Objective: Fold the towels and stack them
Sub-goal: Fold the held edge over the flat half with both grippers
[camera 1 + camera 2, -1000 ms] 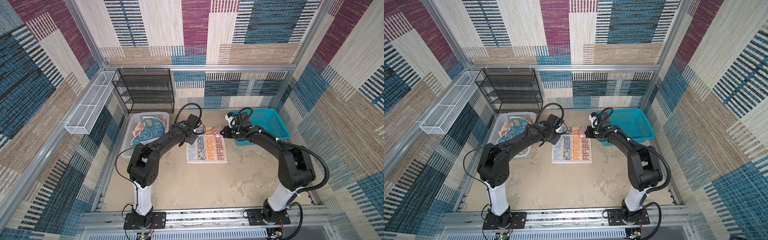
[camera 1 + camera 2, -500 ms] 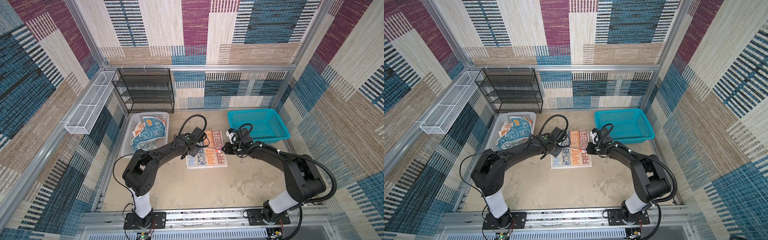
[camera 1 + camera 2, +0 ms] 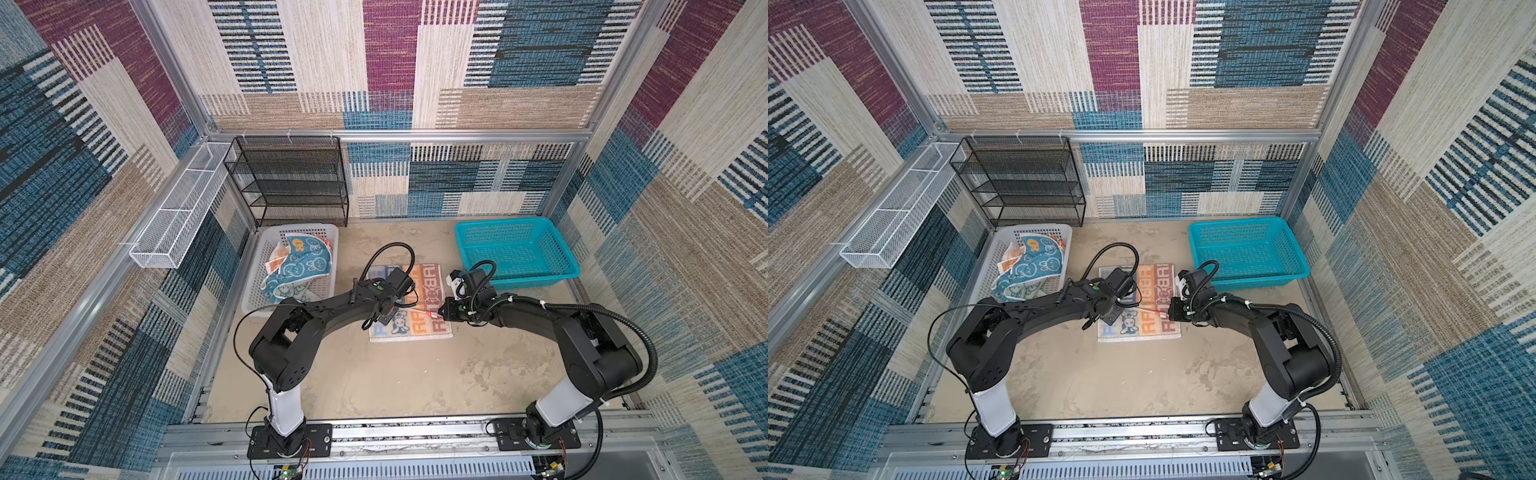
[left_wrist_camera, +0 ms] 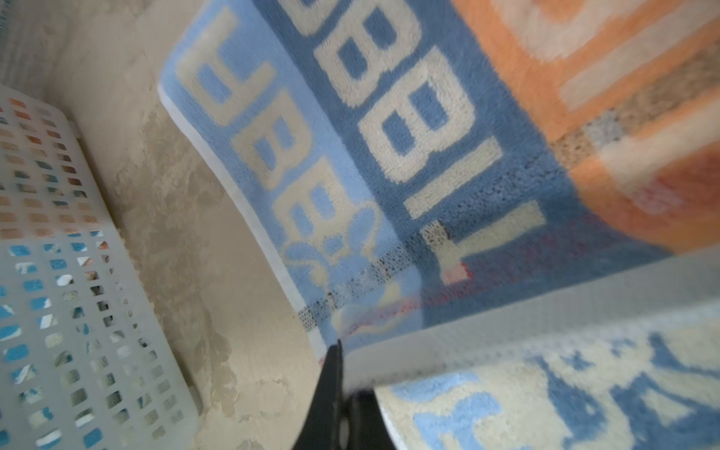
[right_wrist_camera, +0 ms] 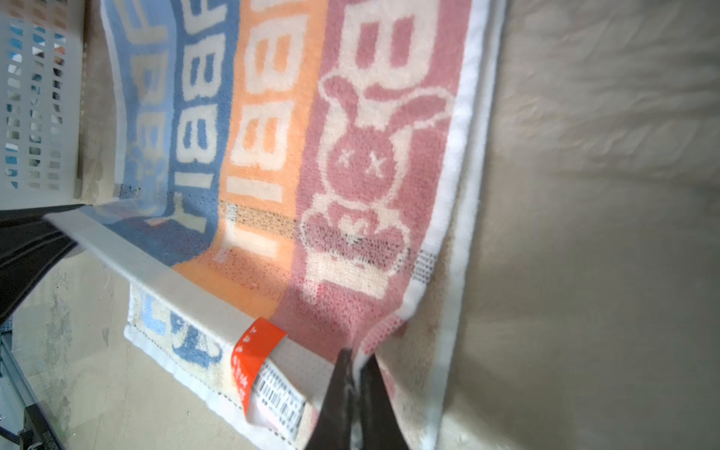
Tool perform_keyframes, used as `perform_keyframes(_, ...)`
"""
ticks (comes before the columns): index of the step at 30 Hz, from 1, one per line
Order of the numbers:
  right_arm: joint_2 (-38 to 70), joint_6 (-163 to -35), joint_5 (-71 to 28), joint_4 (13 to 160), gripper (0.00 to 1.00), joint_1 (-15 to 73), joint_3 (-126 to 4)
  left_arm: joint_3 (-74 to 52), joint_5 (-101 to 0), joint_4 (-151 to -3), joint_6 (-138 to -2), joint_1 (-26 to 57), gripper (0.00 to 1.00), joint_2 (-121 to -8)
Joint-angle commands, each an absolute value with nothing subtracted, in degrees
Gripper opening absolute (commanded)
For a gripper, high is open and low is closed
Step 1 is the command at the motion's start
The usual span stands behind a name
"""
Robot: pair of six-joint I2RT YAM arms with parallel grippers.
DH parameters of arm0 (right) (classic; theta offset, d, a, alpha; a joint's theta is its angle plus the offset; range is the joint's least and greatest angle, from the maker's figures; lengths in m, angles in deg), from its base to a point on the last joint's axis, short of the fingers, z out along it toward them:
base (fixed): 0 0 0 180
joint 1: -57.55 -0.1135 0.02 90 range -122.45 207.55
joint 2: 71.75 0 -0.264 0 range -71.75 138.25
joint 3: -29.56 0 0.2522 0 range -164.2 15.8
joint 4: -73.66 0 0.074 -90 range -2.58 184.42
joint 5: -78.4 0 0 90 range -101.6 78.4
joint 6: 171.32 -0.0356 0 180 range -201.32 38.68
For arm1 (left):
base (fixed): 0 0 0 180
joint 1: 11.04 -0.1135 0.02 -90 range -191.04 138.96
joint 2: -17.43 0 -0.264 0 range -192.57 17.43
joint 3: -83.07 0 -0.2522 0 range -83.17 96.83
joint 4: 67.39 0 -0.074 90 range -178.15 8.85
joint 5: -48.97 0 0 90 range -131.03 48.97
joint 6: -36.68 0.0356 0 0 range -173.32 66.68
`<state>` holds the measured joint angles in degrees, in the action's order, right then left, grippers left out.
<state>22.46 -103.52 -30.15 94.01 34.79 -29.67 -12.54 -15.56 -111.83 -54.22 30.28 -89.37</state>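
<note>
The blue, orange and red lettered towel (image 3: 409, 329) (image 3: 1142, 327) lies on the table's middle. Its far edge is lifted and stretched between my two grippers above the towel's middle. My left gripper (image 3: 388, 314) (image 3: 1109, 314) is shut on the blue-side corner (image 4: 339, 346). My right gripper (image 3: 440, 312) (image 3: 1170, 313) is shut on the red-side corner (image 5: 356, 356), beside a red and white label (image 5: 255, 345). The raised part hangs over the flat part in both wrist views. The teal rabbit towel (image 3: 296, 271) and an orange towel (image 3: 275, 261) lie crumpled in the white basket (image 3: 328, 232).
An empty teal basket (image 3: 515, 249) stands at the back right, close to my right wrist. A black mesh rack (image 3: 291, 183) stands against the back wall. A white wire tray (image 3: 174, 220) hangs on the left wall. The white basket's wall (image 4: 58, 272) is near the towel's blue side.
Both grippers have moved from the towel's far edge towards the front, carrying that edge forward and down over the towel's middle. The grippers stayed shut.
</note>
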Motion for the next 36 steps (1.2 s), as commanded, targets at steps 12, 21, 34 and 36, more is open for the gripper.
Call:
perform_keyframes(12, 29.5, -104.9, -30.9, 94.1, 0.0, 34.7, -41.1, -2.7, -11.0, -115.5, -52.2, 25.6, 0.0, -92.7)
perform_keyframes(21, 20.4, -103.4, -29.7, 100.7, 0.0, 34.5, -43.9, -1.3, -8.3, -119.3, -52.2, 26.3, 0.0, -86.4)
perform_keyframes(34, 21.3, -106.8, -32.5, 90.5, 0.0, 32.3, -28.1, -14.0, -9.0, -118.1, -59.5, 30.6, 0.0, -84.8)
perform_keyframes(36, 22.3, -106.9, -32.5, 89.5, 0.0, 32.3, -27.7, -14.5, -9.1, -118.1, -59.8, 30.9, 0.0, -85.9)
